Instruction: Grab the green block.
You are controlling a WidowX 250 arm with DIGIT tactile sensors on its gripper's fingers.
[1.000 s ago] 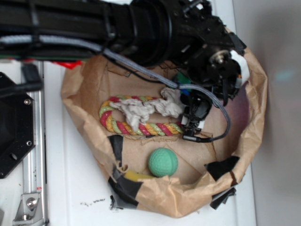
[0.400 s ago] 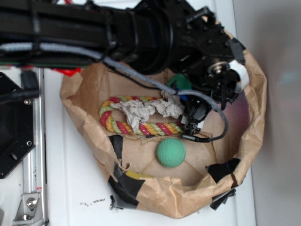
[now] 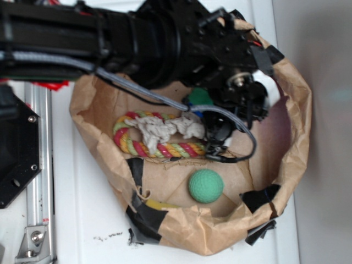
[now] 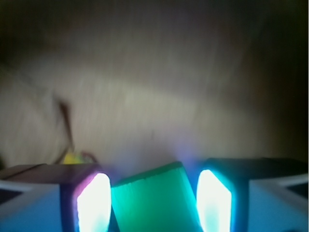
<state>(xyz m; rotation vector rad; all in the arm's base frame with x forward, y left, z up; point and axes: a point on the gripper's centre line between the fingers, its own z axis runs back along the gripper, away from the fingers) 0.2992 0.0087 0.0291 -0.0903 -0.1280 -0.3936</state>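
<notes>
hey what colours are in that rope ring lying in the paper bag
Red, yellow and light green twisted strands on the rope ring, with a frayed off-white knot; the exterior view shows it best.

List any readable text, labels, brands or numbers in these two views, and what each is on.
None readable.
The green block, green ball, rope toy and paper bag carry no visible print.
The small dark specks on the white table are too small to tell whether they are text.
The wrist view is blurred and shows no lettering.
</notes>
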